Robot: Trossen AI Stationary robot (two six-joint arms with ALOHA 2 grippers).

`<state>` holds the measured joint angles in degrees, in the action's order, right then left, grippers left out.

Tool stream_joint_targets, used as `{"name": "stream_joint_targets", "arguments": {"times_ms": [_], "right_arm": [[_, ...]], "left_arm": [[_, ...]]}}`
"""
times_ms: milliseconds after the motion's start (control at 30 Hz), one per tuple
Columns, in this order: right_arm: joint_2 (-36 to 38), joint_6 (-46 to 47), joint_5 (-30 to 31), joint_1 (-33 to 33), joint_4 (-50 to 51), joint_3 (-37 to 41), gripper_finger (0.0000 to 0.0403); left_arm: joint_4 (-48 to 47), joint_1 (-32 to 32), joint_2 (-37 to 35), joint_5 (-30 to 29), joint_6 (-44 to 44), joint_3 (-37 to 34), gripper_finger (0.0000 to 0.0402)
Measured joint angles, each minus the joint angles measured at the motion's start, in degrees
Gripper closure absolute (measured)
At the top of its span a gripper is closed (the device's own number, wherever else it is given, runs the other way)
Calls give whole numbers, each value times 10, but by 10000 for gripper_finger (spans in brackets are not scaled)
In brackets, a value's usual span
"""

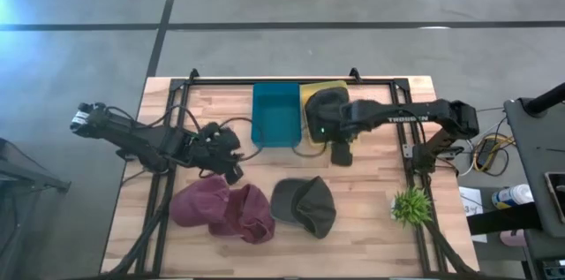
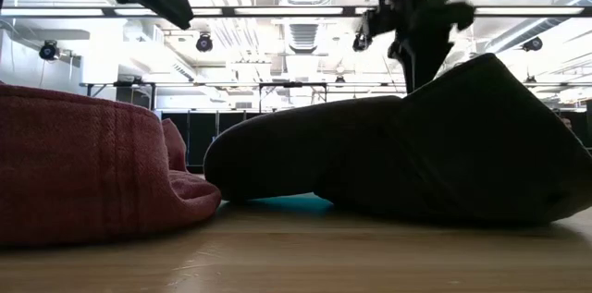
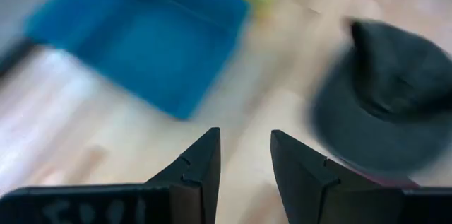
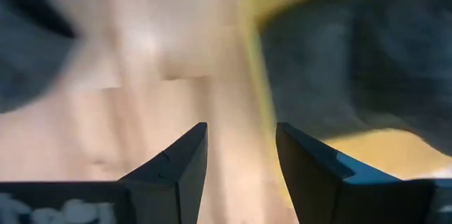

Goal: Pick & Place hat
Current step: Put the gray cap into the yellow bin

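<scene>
A dark grey hat (image 1: 305, 206) lies flat on the table near its near edge; it fills the right of the low view (image 2: 425, 154) and shows in the left wrist view (image 3: 385, 104). Another dark hat (image 1: 325, 108) sits inside a yellow bin (image 1: 311, 94), also seen in the right wrist view (image 4: 360, 61). My left gripper (image 1: 234, 167) (image 3: 246, 143) hovers open above bare wood, between the blue bin (image 1: 276, 114) and the maroon hats (image 1: 221, 209). My right gripper (image 1: 341, 155) (image 4: 240, 136) is open above the table, just on the near side of the yellow bin.
Two maroon hats lie side by side on the near left of the table (image 2: 83, 173). The blue bin (image 3: 141, 40) stands beside the yellow one at the far edge. A small green plant (image 1: 410, 206) sits near the right rail. Cables run along the table's left and right sides.
</scene>
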<state>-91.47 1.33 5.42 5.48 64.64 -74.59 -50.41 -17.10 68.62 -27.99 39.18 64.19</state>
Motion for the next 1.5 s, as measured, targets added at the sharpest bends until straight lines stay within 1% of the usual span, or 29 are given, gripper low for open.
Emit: {"name": "stream_joint_targets", "arguments": {"times_ms": [100, 167, 267, 367, 433, 567, 700, 767, 867, 967, 1100, 1167, 1367, 1500], "right_arm": [[0, 24, -21, -57, -16, 0, 241], [-3, 41, -24, -99, -33, 0, 241], [-11, 67, -26, -153, -63, 0, 241], [-14, 117, -9, -192, -85, 0, 241], [-13, 158, 12, -214, -95, 0, 241], [-13, 244, 54, -255, -97, 0, 241], [-24, 340, 61, -287, -97, 0, 241], [-26, 394, 61, -302, -96, 0, 241], [-27, 458, 64, -328, -96, 0, 241], [-28, 494, 67, -357, -96, 0, 241], [-28, 523, 70, -396, -96, 0, 241], [-28, 542, 86, -417, -95, 0, 241], [-28, 628, 148, -484, -92, 0, 241], [-27, 683, 188, -520, -91, 0, 241]], "left_arm": [[74, 0, 0, 86, -64, -35, 283], [138, 0, 1, 130, -113, -66, 283], [219, 0, 4, 166, -200, -111, 283], [263, 1, 14, 181, -264, -137, 283], [277, 1, 26, 206, -302, -146, 283], [318, 1, 72, 287, -373, -152, 283], [378, 2, 133, 335, -451, -152, 283], [403, 2, 162, 352, -463, -151, 283], [408, -1, 206, 378, -443, -129, 283], [408, -17, 244, 364, -435, -95, 283], [409, -43, 286, 291, -435, -42, 283], [404, -52, 309, 265, -433, -15, 283], [307, -70, 366, 252, -377, 64, 283], [292, -85, 392, 225, -375, 107, 283]]}}
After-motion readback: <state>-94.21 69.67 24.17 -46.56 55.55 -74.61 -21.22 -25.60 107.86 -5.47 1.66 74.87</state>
